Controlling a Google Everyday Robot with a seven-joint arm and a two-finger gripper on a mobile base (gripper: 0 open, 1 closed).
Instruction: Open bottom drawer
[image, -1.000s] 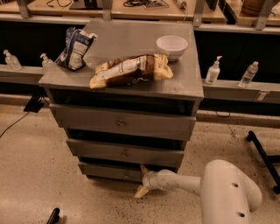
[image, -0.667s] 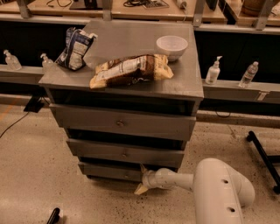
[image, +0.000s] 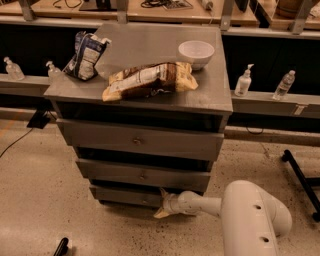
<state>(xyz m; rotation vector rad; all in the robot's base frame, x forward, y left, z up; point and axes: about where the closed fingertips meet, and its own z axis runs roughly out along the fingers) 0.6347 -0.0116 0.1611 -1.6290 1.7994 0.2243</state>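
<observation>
The camera looks down at a grey wooden chest (image: 150, 45) with three drawers, standing on a pale speckled floor (image: 45, 200). On top of the chest lie a round white bowl (image: 196, 51) near the back right corner, a long brown and yellow snack bag (image: 150, 81) near the front edge, and a blue and white crinkly bag (image: 86, 56) at the left side. The tall grey top drawer (image: 137, 141) has a small round knob in the middle. The low grey middle drawer (image: 142, 176) sits under it. The low grey bottom drawer (image: 125, 195) is the lowest one, just above the floor, with a dark gap above its front. The robot's thick white arm (image: 250, 215) comes in from the bottom right and reaches left, low over the floor. Its pale pincer (image: 162, 207) is right at the front of the bottom drawer, toward its right end. The pincer is wide apart, but I cannot tell if it is holding the front of the drawer. Behind the chest runs a grey ledge with small clear bottles on it, two on the left (image: 12, 69) and two on the right (image: 244, 81). A black metal stand leg (image: 300, 175) lies on the floor at the right.
</observation>
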